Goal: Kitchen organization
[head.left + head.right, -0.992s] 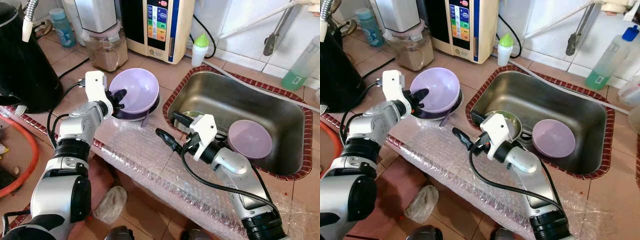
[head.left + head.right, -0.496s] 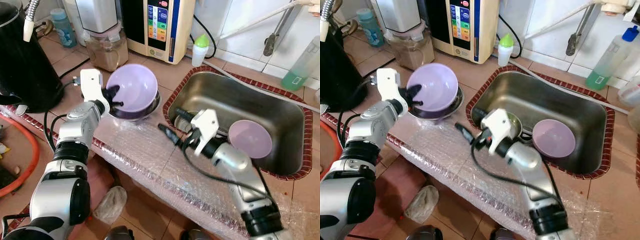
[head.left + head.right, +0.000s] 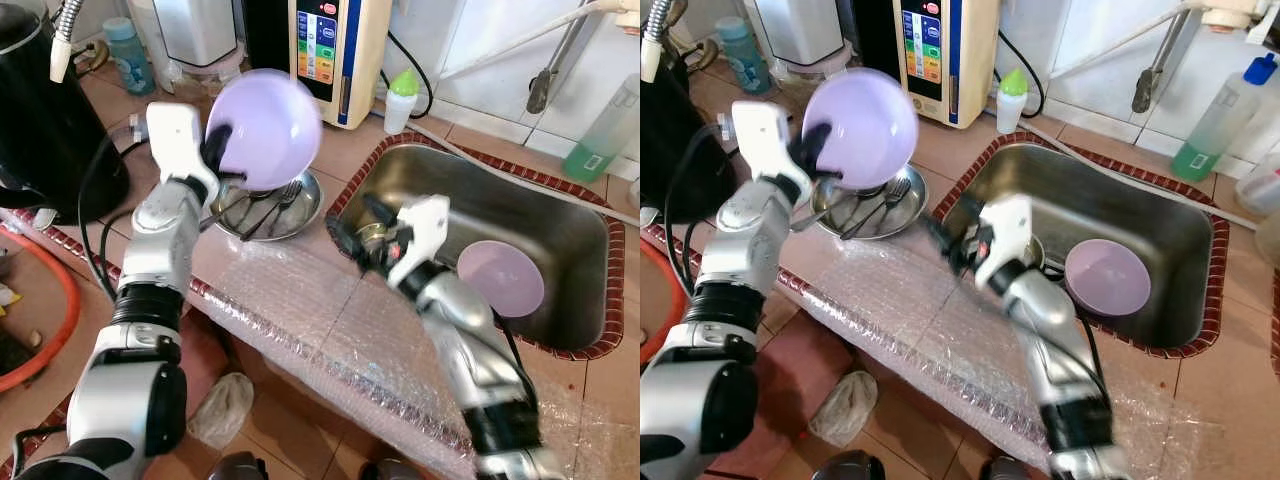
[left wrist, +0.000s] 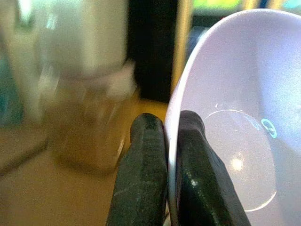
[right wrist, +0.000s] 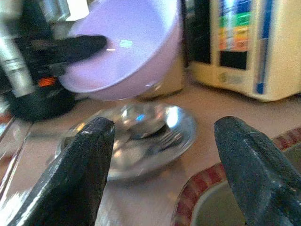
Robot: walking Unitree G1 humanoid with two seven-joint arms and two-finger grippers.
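Above the steel dish (image 3: 280, 205) of cutlery, my left gripper (image 4: 165, 141) clamped on the purple bowl (image 3: 263, 128) rim, my right gripper (image 5: 162, 165) spread wide at the sink (image 3: 590, 345) edge.

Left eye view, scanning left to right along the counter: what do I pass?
Black kettle → left hand pinching the lifted purple bowl → metal dish with cutlery → right hand at the sink edge → second purple bowl → green soap bottle.
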